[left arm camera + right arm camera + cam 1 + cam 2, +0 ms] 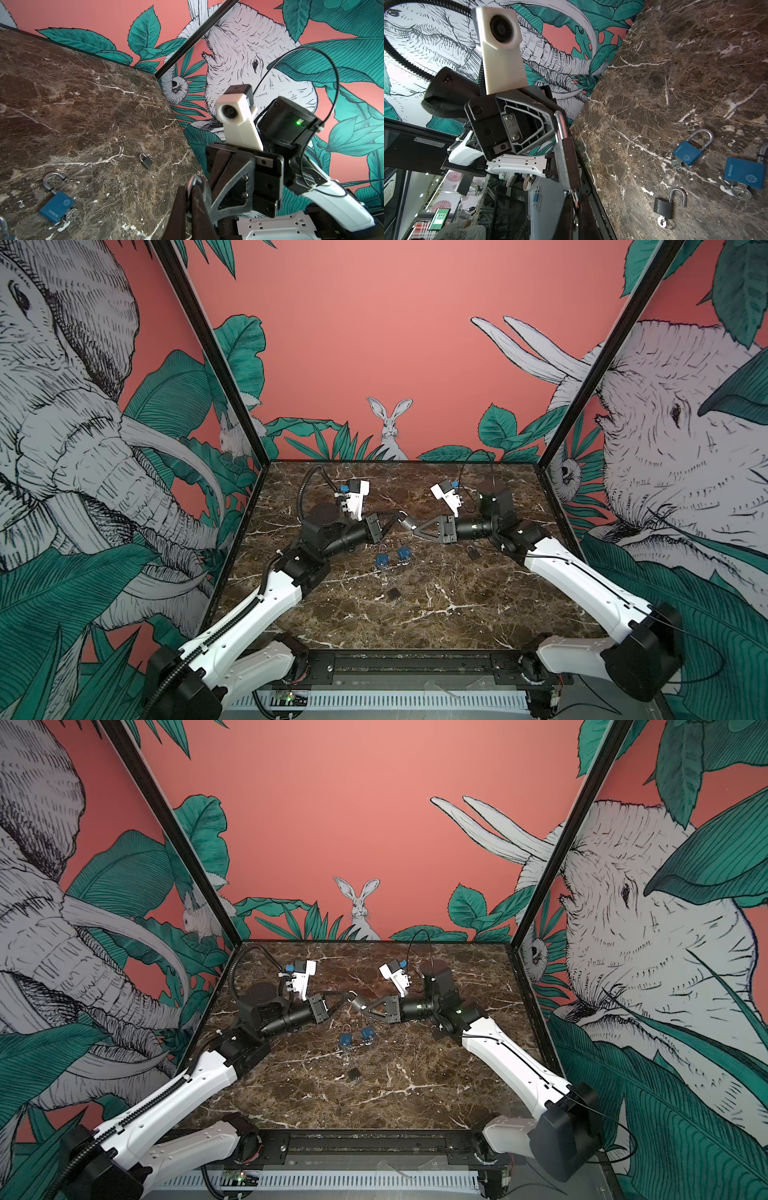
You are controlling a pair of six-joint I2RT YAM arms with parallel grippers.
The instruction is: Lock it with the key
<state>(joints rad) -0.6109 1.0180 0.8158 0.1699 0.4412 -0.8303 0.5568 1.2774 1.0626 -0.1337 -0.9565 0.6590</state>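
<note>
both top views show the silver padlock [406, 523] up in the air over the middle of the counter [457, 614], between the two arm tips. the left end effector [397, 517] is clamped on its shackle end. only the right wrist view shows the key [574, 195] at the lock's base, with the right end effector [576, 209] pinched narrow on it. a blue padlock [382, 559] lies on the counter below.

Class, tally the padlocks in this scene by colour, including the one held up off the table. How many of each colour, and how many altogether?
Blue padlocks: 2
Dark padlocks: 2
Silver-grey padlock: 1
Total: 5
</note>
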